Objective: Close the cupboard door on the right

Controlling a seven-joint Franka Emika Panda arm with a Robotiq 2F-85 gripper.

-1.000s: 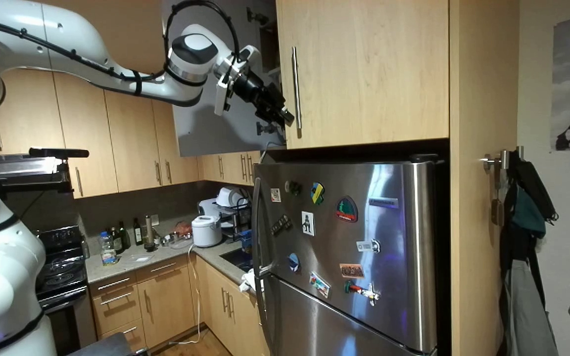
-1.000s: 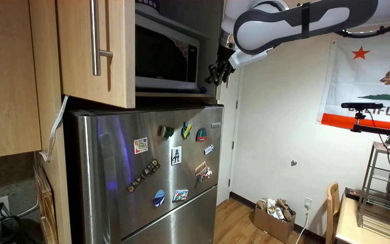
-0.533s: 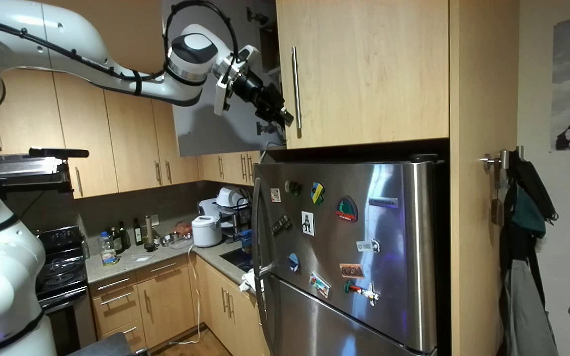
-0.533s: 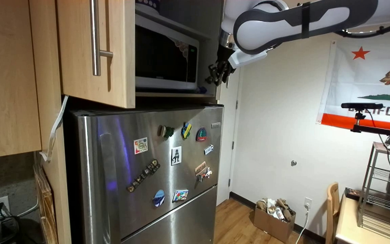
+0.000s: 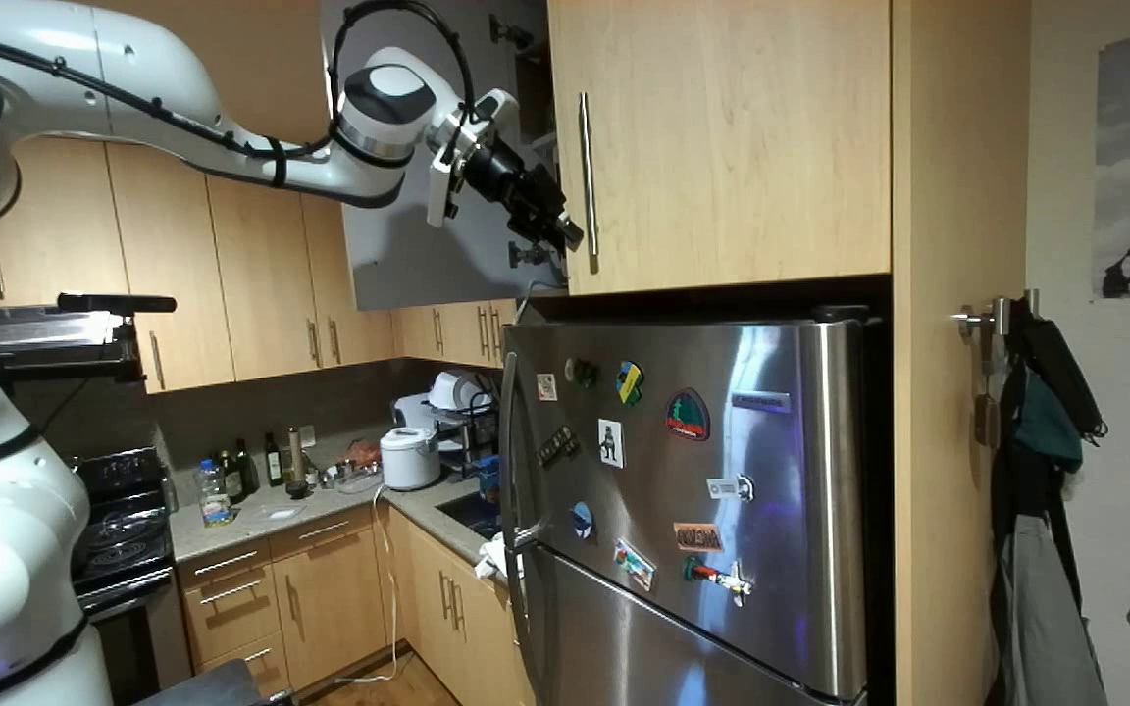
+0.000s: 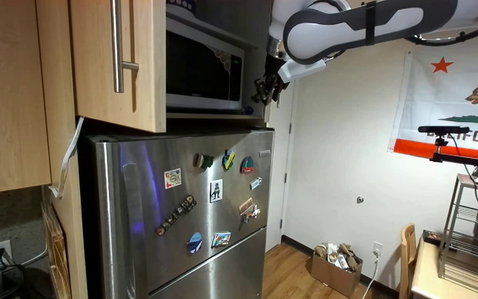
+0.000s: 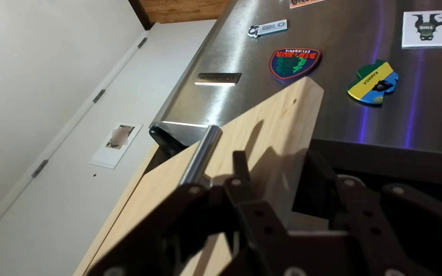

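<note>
Currently, the right cupboard door (image 5: 737, 147) stands ajar above the fridge (image 5: 663, 490), with its steel handle (image 5: 588, 178) near the free edge. The pincer (image 7: 277, 159) is just beside this handle, and its fingers (image 7: 240, 165) are spread partway, loosely, one on each side of the door's edge.

Wht arm (image 5: 168, 74) w/ blk cable (image 5: 194, 125), blk claw (image 7: 276, 158)

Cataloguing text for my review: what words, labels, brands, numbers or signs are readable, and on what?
"FRIGIDAIRE": fridge badge
"BIG SUR CALIFORNIA": shield magnet
"RWANDA": tricolour magnet
"OAKLAND", apparently: letter magnet
"CALIFORN", partly hidden, cut off: bear flag
Too small or blurred: white tile magnet, silver tag, orange magnet, microwave logo
</note>
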